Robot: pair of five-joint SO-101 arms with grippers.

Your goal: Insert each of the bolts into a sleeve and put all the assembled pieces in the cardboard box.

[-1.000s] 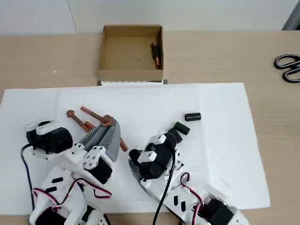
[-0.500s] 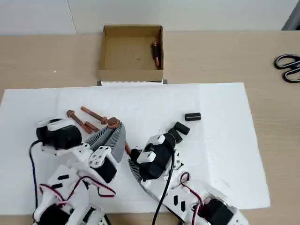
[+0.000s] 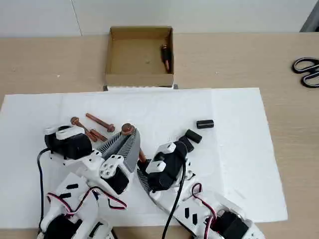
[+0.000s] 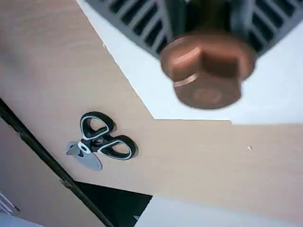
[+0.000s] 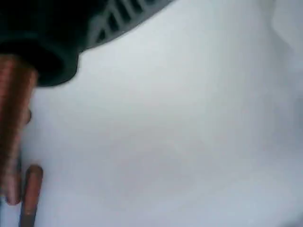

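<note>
My left gripper (image 3: 126, 135) is shut on a copper bolt (image 3: 127, 130), whose hex head (image 4: 206, 74) shows between the grey ribbed fingers (image 4: 132, 14). Its shaft slants down toward my right gripper (image 3: 144, 165), which is shut on a black sleeve (image 5: 40, 54). The shaft (image 5: 14, 132) meets the sleeve's mouth; how deep it sits is hidden. Three loose bolts (image 3: 83, 128) lie on the white sheet, left of the left gripper. Three loose sleeves (image 3: 205, 124) (image 3: 193, 135) lie right of centre. The cardboard box (image 3: 139, 79) at the back holds one assembled piece (image 3: 165, 56).
A white paper sheet (image 3: 234, 149) covers the working area on the wooden table. Black-handled scissors (image 3: 306, 71) lie at the far right edge, also visible as scissors (image 4: 102, 142) in the left wrist view. Both arms crowd the front middle of the sheet.
My left gripper has carried the bolt to the right, bringing its shaft up to the sleeve in the right gripper. The right arm has hardly moved.
</note>
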